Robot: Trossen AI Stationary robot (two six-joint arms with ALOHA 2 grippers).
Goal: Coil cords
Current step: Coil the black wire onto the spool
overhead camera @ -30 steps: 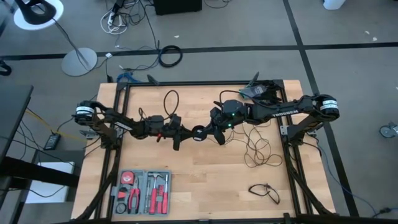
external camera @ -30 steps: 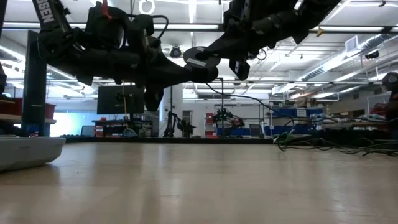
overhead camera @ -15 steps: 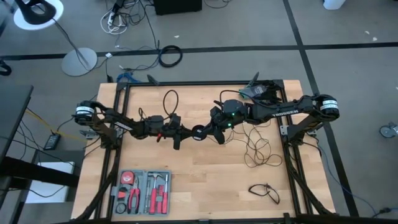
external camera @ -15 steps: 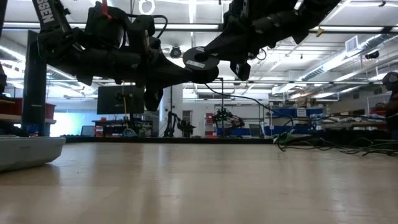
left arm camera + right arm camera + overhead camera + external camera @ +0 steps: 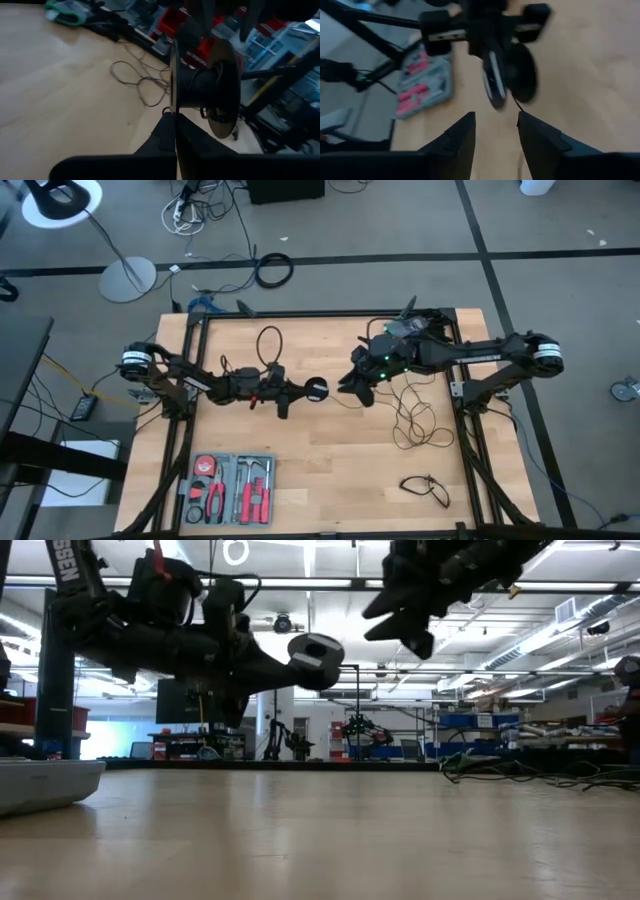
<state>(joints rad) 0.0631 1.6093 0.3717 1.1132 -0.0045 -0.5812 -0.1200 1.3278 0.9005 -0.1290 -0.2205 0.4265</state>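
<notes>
The long cord's round black disc [image 5: 316, 390] hangs above the table's middle, and my left gripper [image 5: 304, 391] is shut on it. In the left wrist view the disc [image 5: 205, 90] shows as a spool with two flanges and a hub. The cord itself lies in a loose tangle [image 5: 412, 423] on the table's right half. The short cord [image 5: 426, 488] lies near the front right corner. My right gripper [image 5: 351, 384] stands open a little to the right of the disc and touches nothing. Its fingers [image 5: 465, 135] face the disc [image 5: 510, 75]. My left gripper pinches the rim of the disc's thin flange [image 5: 172, 112] between its two fingers. The fingers come nearly level from the table's left. The disc [image 5: 315, 648] is lifted clear of the table, its flanges standing on edge. The cord [image 5: 517, 106] trails slack from it.
A grey tray of red-handled tools [image 5: 228, 487] sits at the front left. Dark clutter and a green item [image 5: 415, 327] lie at the far right corner. The black frame rails [image 5: 468, 430] run along the table's sides. Bare wood [image 5: 330, 470] lies below the grippers.
My right gripper has opened and let go of the disc, then drawn back up and toward the table's right edge. The disc stays in my left gripper, clear of the table.
</notes>
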